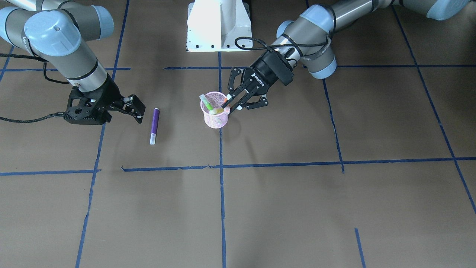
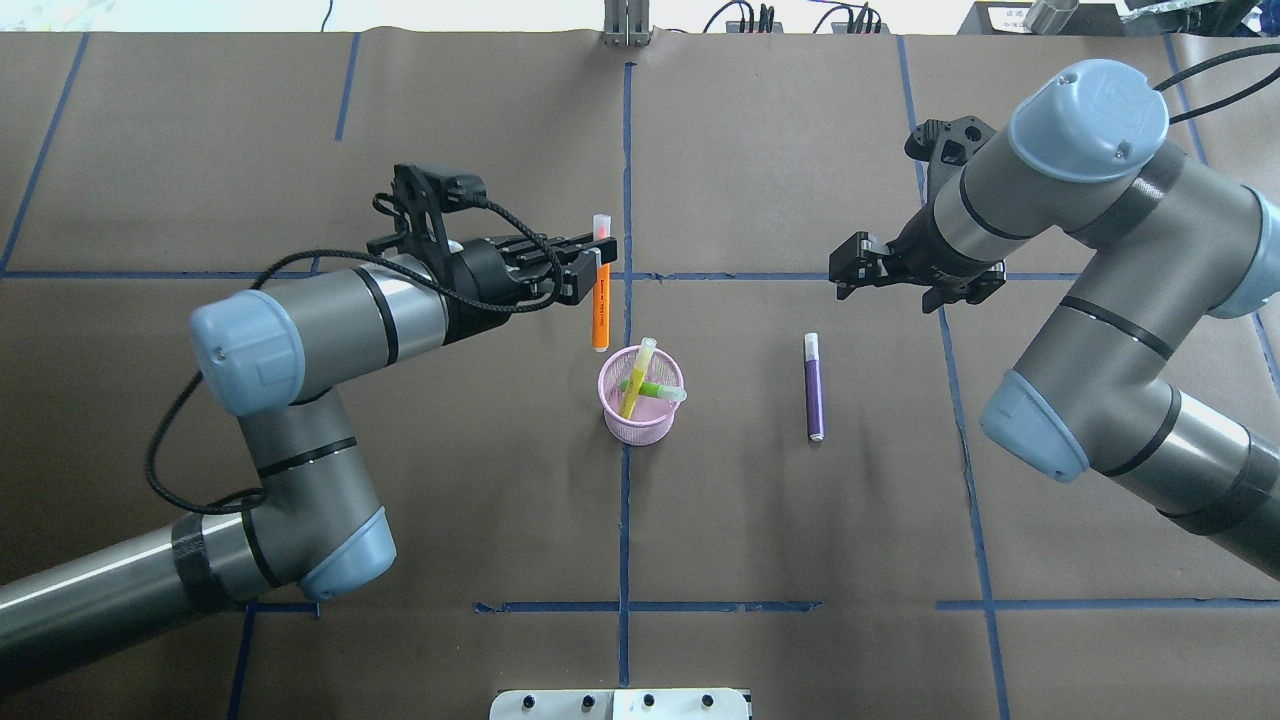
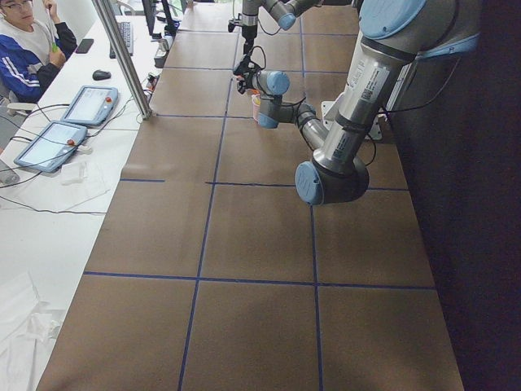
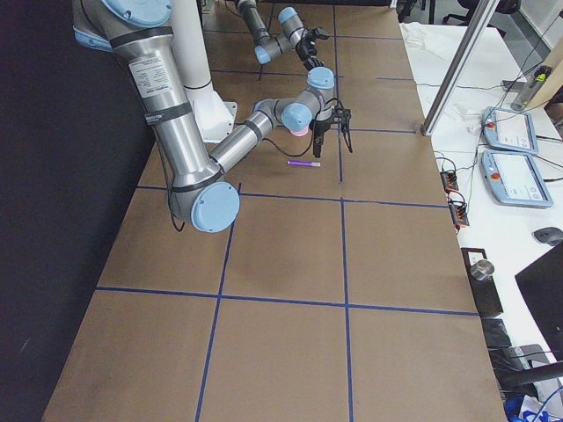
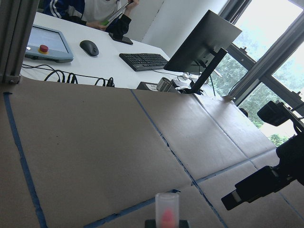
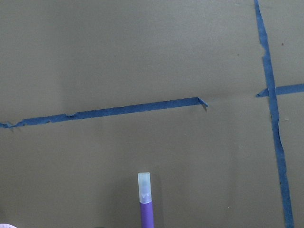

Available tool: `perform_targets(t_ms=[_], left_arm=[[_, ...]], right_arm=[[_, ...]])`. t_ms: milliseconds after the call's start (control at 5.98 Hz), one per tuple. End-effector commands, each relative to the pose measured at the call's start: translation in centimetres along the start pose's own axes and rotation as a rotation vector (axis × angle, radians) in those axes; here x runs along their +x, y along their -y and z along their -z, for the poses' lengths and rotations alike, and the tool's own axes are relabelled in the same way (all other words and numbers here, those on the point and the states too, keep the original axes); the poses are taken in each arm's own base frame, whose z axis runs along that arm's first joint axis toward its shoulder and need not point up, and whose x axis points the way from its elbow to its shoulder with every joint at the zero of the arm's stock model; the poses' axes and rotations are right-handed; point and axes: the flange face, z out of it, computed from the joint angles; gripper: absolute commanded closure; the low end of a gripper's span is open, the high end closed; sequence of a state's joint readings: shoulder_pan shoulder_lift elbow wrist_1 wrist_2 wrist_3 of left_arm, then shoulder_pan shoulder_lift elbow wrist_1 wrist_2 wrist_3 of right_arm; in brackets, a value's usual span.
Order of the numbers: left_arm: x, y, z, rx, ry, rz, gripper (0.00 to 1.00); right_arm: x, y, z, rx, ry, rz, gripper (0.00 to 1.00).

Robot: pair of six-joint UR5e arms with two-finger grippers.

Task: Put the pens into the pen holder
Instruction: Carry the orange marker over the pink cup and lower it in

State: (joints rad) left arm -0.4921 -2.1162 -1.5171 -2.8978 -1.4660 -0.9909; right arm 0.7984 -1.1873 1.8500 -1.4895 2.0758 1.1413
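Left gripper [image 2: 598,268] clamps orange pen [image 2: 600,318] tilted well over, just past holder [image 2: 640,428], mid-desk, toward the operators' edge. Bring its tip over the rim before you release, clear of the two pens inside [image 2: 637,385]. Right gripper [image 1: 137,108] spread, empty, by purple pen [image 2: 814,390]. Tip height against rim: cannot tell.

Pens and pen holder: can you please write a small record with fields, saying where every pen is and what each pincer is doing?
pen holder: upright, holds a yellow pen and a green pen
orange pen: gripped by left pincer, close by the holder's rim
purple pen: lying on the table, untouched
right pincer: open, empty, near the purple pen
pens left to collect: two
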Motion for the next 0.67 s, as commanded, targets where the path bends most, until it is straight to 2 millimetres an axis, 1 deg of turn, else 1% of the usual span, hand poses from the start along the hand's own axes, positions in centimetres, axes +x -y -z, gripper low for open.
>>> perform_targets(t_ms=[0,334,502], left_arm=[[0.8,-1.7,-0.8,0.003,-0.017,0.008,1.00],[2.6,-3.7,-1.3,0.008,-0.021,0.022,1.00],[2.1,-4.3,-1.8,-0.001,-0.008,0.019,1.00]], right_arm=[[-0.1,-0.1,-0.1,-0.001,0.000,0.002,0.00],[0.1,-0.1,-0.2,0.000,-0.004,0.000,0.00],[0.2,-0.1,-0.3,0.002,-0.008,0.000,0.00]])
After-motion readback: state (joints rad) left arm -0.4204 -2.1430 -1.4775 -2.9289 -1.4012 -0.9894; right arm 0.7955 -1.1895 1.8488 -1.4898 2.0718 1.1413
